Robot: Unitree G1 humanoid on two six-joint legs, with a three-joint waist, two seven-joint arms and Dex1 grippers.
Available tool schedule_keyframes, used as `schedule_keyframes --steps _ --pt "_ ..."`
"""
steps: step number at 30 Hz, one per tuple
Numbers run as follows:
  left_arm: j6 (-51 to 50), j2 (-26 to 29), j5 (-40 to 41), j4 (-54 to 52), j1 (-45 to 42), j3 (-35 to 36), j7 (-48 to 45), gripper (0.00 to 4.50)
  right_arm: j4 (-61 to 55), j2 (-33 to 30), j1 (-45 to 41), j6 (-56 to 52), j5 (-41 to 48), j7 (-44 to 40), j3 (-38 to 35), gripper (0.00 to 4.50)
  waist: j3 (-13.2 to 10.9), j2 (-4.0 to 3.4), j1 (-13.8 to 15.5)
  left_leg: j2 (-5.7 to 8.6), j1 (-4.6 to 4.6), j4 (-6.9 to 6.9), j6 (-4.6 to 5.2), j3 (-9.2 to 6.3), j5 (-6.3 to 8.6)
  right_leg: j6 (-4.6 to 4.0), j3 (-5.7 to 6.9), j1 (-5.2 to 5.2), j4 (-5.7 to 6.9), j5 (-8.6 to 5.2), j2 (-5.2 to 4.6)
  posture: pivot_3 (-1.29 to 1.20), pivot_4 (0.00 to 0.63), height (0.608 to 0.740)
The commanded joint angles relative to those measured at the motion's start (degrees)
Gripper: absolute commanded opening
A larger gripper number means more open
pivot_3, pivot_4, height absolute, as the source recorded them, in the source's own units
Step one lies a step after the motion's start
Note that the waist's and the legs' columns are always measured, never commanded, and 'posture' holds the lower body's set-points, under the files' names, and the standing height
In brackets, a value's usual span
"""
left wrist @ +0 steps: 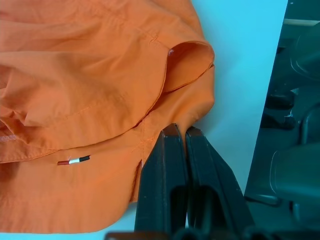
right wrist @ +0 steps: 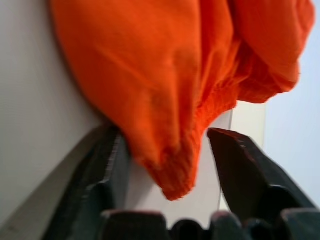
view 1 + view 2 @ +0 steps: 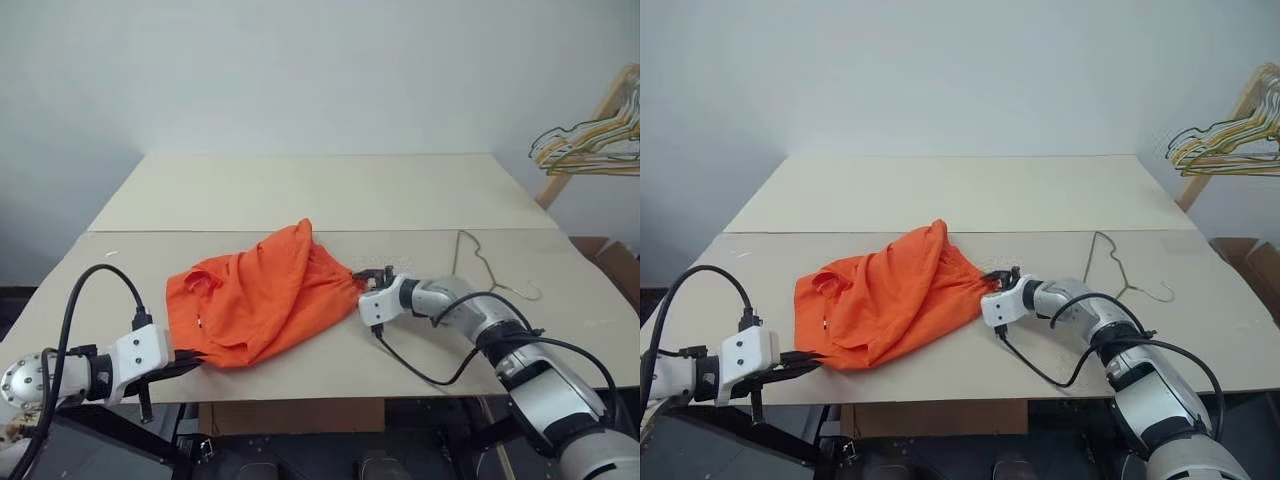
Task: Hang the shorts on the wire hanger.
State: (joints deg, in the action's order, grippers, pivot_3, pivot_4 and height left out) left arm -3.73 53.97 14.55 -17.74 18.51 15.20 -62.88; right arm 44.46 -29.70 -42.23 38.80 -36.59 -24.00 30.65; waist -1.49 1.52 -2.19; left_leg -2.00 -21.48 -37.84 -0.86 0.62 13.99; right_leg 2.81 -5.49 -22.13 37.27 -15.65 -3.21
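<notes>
A: Where are we w/ the task? Start at the left.

B: Left gripper (image 3: 185,366) sits at the worktop's (image 3: 300,190) front edge, near the left corner. Fingers pressed together on a hem corner of the shorts (image 3: 255,295); the wrist view shows the orange cloth pinched between the tips.

A: And the shorts themselves?

B: Bunched in a heap on the front half of the worktop, a bit left of centre, one fold pulled up into a ridge. Not spread out, not on any hanger.

A: Right side?

B: Right gripper (image 3: 372,277) is at the shorts' right end, by the gathered waistband. Fingers spread either side of that waistband bunch in the wrist view, fabric hanging between them, no clamp visible yet. I'd call it a grasp in progress.

A: Hanger?

B: Wire hanger (image 3: 487,268) lies flat further right, toward the right edge, well apart from the shorts and untouched. The bunch of hangers (image 3: 590,140) beyond the back right corner is sth else.

A: So progress?

B: Early, imo. One corner secured, second grip pending. Left: lift, open the shorts out, fetch the hanger, drape them over it.
</notes>
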Motion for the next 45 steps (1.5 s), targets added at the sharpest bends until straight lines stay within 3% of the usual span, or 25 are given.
schedule_keyframes --steps 1,4,5,12,20,24,27,32,35,37,39,41,45 --pt "0.94 -0.26 0.14 -0.29 -0.58 1.64 0.79 0.00 -1.07 -1.02 -0.70 0.66 1.58 -1.41 -1.15 1.35 0.00 0.00 -0.04 0.00 0.02 0.00 0.00 0.00 0.00 0.00 0.00 0.01 0.00 0.00 0.00 0.09 0.000 0.740" --pt "1.68 -0.31 -0.25 1.37 -1.72 0.79 0.80 0.00 -2.48 -1.63 0.24 0.71 2.49 -2.82 -1.57 0.23 0.00 0.00 -0.08 0.00 0.02 0.00 0.00 0.00 0.00 0.00 0.00 0.01 0.00 0.00 0.01 0.08 0.000 0.740" --pt "1.88 -0.30 -0.41 1.92 -2.15 0.51 0.80 0.00 -3.21 -1.94 0.63 0.62 2.88 -3.41 -1.71 0.04 0.00 0.00 -0.06 0.00 0.02 0.00 0.00 0.00 0.00 0.00 0.00 0.01 0.00 0.00 0.01 0.08 0.000 0.740" --pt "4.99 -0.64 -3.38 7.85 -7.68 -2.91 1.38 0.00 -19.16 -10.20 9.10 -2.32 10.01 -12.56 -5.30 0.04 0.00 0.00 0.44 0.02 -0.02 0.00 0.00 0.01 0.00 0.01 0.01 0.02 -0.04 -0.01 -0.03 0.05 0.000 0.740" --pt "5.98 -0.02 -3.35 9.18 -10.91 -6.86 -1.23 0.00 -53.91 -25.43 28.36 -21.93 25.56 -30.88 -13.99 0.04 0.00 0.00 1.01 -0.03 -0.01 0.00 0.00 0.03 0.00 0.01 0.01 0.01 -0.03 -0.01 0.03 0.03 0.000 0.740" --pt "-1.71 0.43 1.63 5.01 -11.76 -8.12 -3.98 0.00 -62.15 -26.62 31.61 -32.74 31.05 -33.71 -17.28 0.04 0.03 0.08 0.85 -0.09 0.02 -0.01 0.00 0.08 0.00 0.01 0.00 0.01 -0.04 -0.01 0.08 0.00 0.000 0.740" --pt "-1.20 -4.87 -1.11 8.44 -19.54 -10.70 1.58 0.00 -56.98 -21.47 24.00 -38.56 29.00 -31.38 -16.81 0.04 0.03 0.07 0.86 -0.10 0.21 -0.02 0.01 0.13 -0.01 0.12 0.00 0.12 -0.05 -0.07 0.10 -0.02 0.000 0.740" --pt "-3.25 -18.06 -7.47 20.01 -44.36 -11.11 21.19 0.00 -40.09 -9.60 1.97 -47.08 25.68 -18.51 -19.97 0.04 -0.01 0.17 1.20 -0.03 0.13 -0.07 0.06 -0.05 -0.11 -0.03 0.02 0.16 -0.10 0.16 0.19 -0.03 0.000 0.740" --pt "2.26 -24.22 -9.53 26.95 -59.94 -5.69 37.58 0.00 -27.82 -2.98 -12.15 -45.05 22.06 3.49 -25.65 0.04 0.04 0.22 0.99 0.05 -0.52 -0.21 -0.02 -0.31 -0.12 -0.03 0.19 -0.30 -0.11 0.35 0.08 -0.04 0.000 0.740" --pt "3.29 -24.78 -7.95 27.75 -65.96 -1.16 43.22 0.00 -24.49 -2.00 -16.33 -41.21 20.01 13.48 -28.29 0.04 0.06 0.25 0.69 0.13 -1.16 -0.22 -0.22 -0.32 -0.22 -0.01 0.21 -0.98 -0.08 0.37 -0.08 -0.05 0.000 0.740" --pt "3.91 -22.94 -5.82 25.85 -66.89 1.76 42.52 0.00 -24.53 -2.59 -15.80 -37.85 18.78 16.04 -28.36 0.04 0.32 0.32 -0.16 0.23 -1.91 -0.22 -0.77 -0.29 -0.54 0.06 0.19 -1.96 0.51 0.41 -0.25 -0.06 0.000 0.740" --pt "3.98 -20.61 -3.98 23.09 -64.68 2.91 39.63 0.00 -25.83 -2.86 -13.39 -36.37 18.77 15.18 -27.77 0.04 0.82 0.20 -1.29 0.23 -1.70 -0.01 -0.76 -0.22 -0.32 0.06 0.21 -1.99 0.79 0.41 -0.28 -0.06 0.000 0.740" --pt "0.62 -12.50 3.44 11.53 -46.88 2.96 23.40 0.00 -32.79 -5.34 -1.16 -33.11 16.27 8.26 -22.22 0.04 1.11 0.16 -3.92 0.24 -1.48 -0.03 -0.42 -0.22 0.03 0.07 0.16 -1.73 0.73 0.40 -0.30 -0.05 0.000 0.740"
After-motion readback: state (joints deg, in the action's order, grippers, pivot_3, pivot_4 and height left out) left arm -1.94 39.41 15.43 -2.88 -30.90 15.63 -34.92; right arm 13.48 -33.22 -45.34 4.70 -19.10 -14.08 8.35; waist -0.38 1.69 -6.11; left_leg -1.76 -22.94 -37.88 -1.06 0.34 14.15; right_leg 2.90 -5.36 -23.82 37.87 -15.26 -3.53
